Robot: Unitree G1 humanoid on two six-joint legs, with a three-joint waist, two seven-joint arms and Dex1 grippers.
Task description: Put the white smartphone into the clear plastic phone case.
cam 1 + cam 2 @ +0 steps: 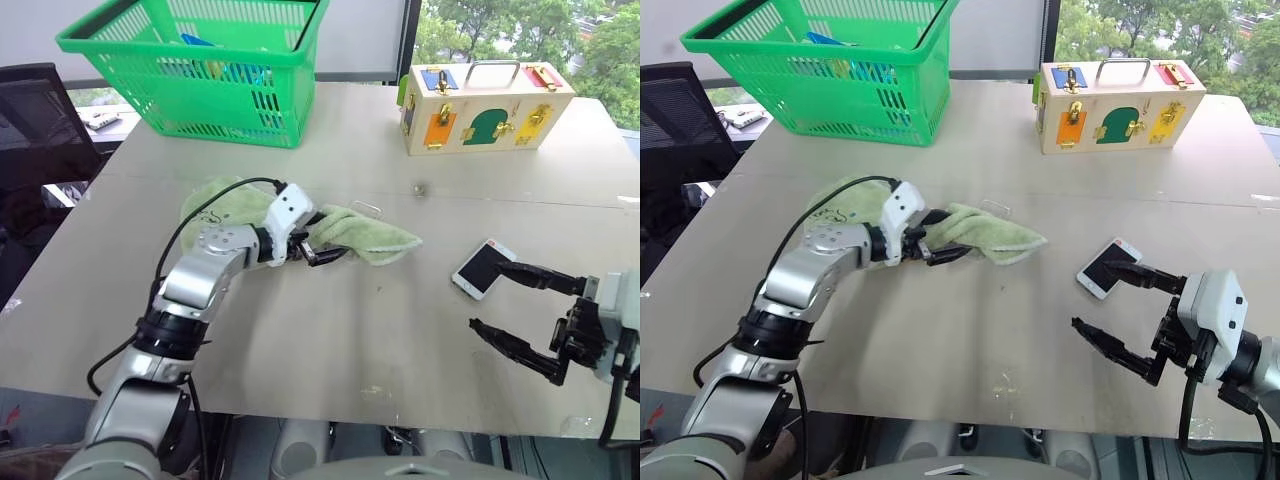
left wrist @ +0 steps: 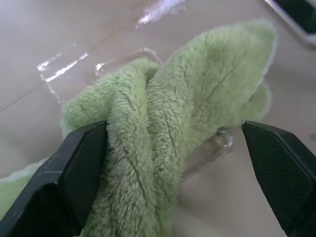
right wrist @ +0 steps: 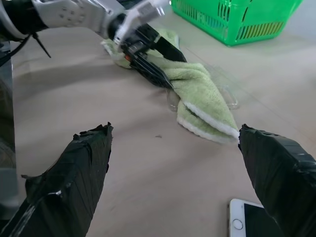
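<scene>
Left claw (image 1: pixel 318 243) gapes around a fold of the towel (image 1: pixel 372 234) draped over the case (image 2: pixel 210 148) mid-desk; it should pinch cloth only and drag it clear. Toward the desk's right edge, the phone (image 1: pixel 483 268) lies by the open, empty right claw (image 1: pixel 515 310).

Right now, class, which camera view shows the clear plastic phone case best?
The left wrist view: the clear plastic phone case glints close up beneath the green towel. The right wrist view shows its edges beside the towel; the eye views show only a faint rim.
</scene>
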